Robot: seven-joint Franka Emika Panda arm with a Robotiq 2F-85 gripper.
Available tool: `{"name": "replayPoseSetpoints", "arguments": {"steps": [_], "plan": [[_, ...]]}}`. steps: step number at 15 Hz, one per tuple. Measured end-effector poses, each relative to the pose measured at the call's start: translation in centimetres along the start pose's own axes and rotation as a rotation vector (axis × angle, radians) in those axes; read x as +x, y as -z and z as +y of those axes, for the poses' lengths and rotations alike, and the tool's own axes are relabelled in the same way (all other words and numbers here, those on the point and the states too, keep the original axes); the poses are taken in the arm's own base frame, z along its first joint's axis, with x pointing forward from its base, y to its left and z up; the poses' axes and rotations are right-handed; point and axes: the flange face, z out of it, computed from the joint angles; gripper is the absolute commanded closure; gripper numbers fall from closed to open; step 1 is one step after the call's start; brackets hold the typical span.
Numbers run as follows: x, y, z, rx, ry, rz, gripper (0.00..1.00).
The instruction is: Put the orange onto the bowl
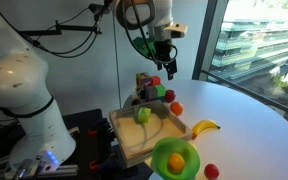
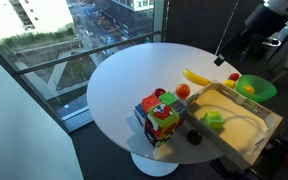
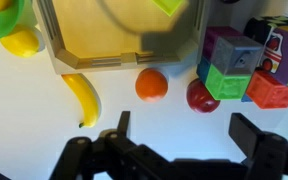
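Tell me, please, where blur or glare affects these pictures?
Wrist view: the gripper is dark and out of focus, while the orange looks fairly sharp. In an exterior view, the white table looks nearly washed out by window daylight.

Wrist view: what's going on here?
The Panda arm's tool hangs open above the white round table, holding nothing. The small round reddish-orange fruit sits on the table between the yellow banana and a plain red round fruit, just outside the square light wooden tray. The round bright green bowl holds only a paler yellow-orange fruit; the orange is not yet in it.
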Motion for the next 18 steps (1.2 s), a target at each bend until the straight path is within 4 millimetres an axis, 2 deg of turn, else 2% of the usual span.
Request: {"name": "replayPoseSetpoints", "arguments": {"steps": [11,18], "plan": [[0.1,-0.4,-0.1,-0.002,-0.004,-0.01,0.0],[1.7,-0.9,-0.6,-0.022,-0.032,-0.058,0.0]]}}
